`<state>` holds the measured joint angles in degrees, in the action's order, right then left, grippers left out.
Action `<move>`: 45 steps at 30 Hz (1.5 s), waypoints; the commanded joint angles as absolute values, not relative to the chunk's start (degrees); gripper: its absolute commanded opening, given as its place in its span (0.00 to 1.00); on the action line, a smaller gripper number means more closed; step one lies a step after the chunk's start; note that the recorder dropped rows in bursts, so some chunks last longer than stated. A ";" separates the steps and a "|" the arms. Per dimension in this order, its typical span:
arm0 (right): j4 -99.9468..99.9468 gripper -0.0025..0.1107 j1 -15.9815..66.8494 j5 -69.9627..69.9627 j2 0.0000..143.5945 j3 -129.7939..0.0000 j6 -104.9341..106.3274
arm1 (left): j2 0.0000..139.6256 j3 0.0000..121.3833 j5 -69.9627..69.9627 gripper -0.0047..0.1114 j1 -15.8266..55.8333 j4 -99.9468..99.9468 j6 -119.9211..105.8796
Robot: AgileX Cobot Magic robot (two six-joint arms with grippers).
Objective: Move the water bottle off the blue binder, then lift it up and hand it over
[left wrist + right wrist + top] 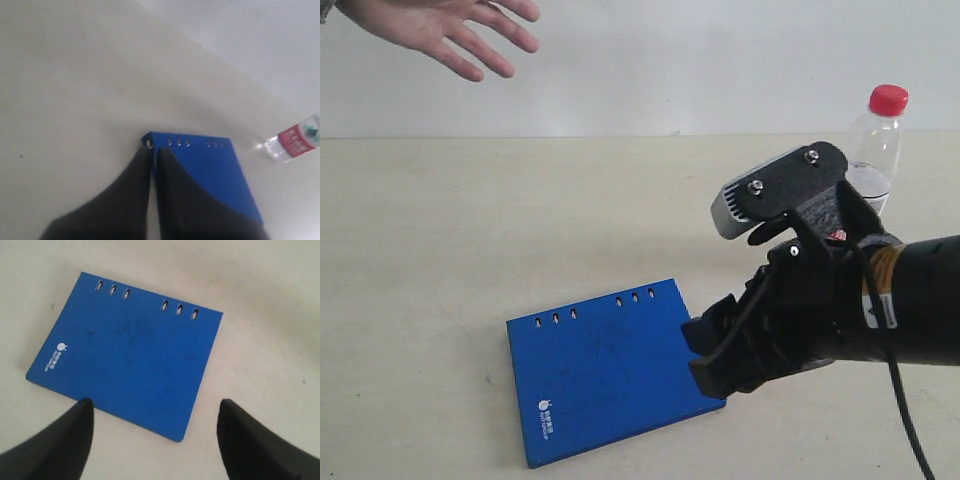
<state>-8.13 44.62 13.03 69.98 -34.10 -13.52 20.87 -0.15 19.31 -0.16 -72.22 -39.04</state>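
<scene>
Right fingers spread over blue binder, water bottle upright, apart

The right arm is a thick matt-black cylinder with a tan band round it and a small white label beside the band. A thin black cable runs along it. A grey camera sits on a black bracket fixed by two silver screws, with a bit of the bottle's red label showing behind the arm. The right fingers are black wedges narrowing to blunt tips; the left fingers are dark, smooth and curved.
</scene>
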 commanded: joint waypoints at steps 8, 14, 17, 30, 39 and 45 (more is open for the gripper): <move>-7.67 0.57 35.06 7.08 82.51 -33.80 -19.41 | 51.94 5.42 28.81 0.08 -0.04 -99.95 -83.37; -6.58 0.57 30.98 7.59 82.50 -33.80 -18.01 | 66.91 8.45 35.86 0.08 -0.04 -99.95 -90.41; -3.62 0.57 30.88 10.82 82.50 -33.80 -6.20 | 75.38 12.69 35.86 0.08 -0.04 -99.95 -92.44; 5.82 0.57 30.88 -2.79 94.55 -35.50 -5.29 | 92.93 25.41 44.15 0.33 0.10 -99.95 -96.34; 5.82 0.57 30.88 -4.97 97.21 -35.64 -8.10 | 104.28 29.00 51.22 0.53 0.10 -99.95 -96.34; 5.82 0.57 30.88 5.74 94.86 -36.73 -9.26 | 106.04 29.37 51.69 0.53 0.10 -99.95 -96.34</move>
